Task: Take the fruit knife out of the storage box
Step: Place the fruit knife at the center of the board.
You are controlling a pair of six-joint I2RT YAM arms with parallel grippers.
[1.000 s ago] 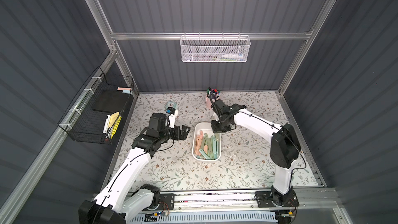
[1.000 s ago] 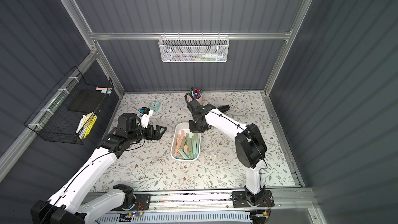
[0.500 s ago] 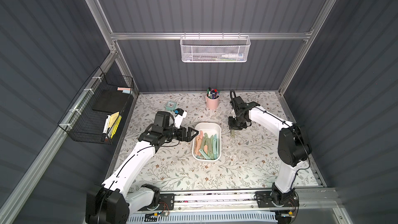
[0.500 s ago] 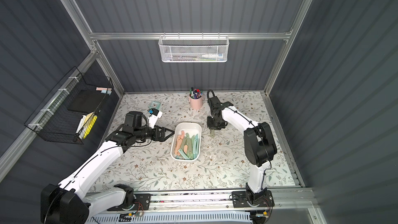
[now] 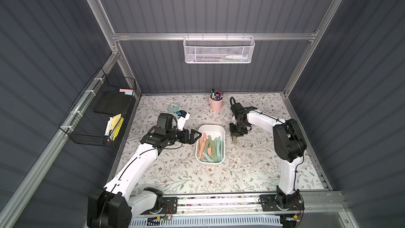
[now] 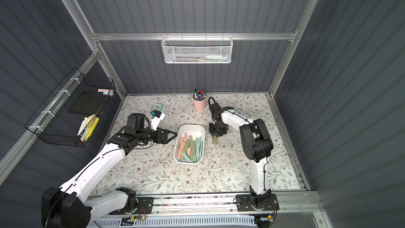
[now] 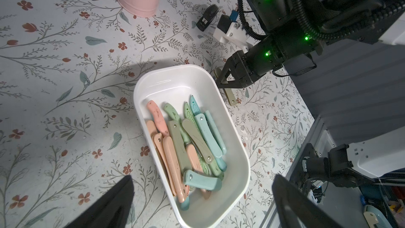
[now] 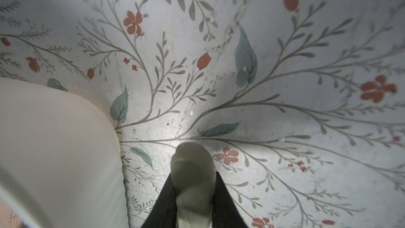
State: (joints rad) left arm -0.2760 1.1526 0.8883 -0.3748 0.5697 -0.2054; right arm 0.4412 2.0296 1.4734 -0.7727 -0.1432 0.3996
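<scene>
Two arms of mine reach over the floral desk (image 5: pixel 175 172), one on each side of the storage box (image 5: pixel 211 128).

1. Storage box. It rests flat near the middle of the desk. A loose pile of folded knives (image 5: pixel 210 148) in pink, green and teal fills the end nearer my bases. The far end is bare white.

2. Right jaws. They point down at the desk, just beside the box on my right side, and are narrowed onto the fruit knife (image 5: pixel 235 139). This is an olive-beige folded knife, clear of the box. The right wrist view shows its rounded end (image 8: pixel 192 172) sticking out between the two black fingers (image 8: pixel 163 202), low over the desk. I cannot tell whether it touches the surface.

3. Left jaws. They stand wide apart and hold nothing. In both top views their tips sit at the box's rim on my left side, towards its far end. The left wrist view shows one finger (image 7: pixel 114 205) at either side of the frame, with the box between them.

4. Surroundings. A pink pen cup (image 5: pixel 216 104) and a small teal clock (image 5: pixel 174 107) stand near the back of the desk, well apart from the box.
</scene>
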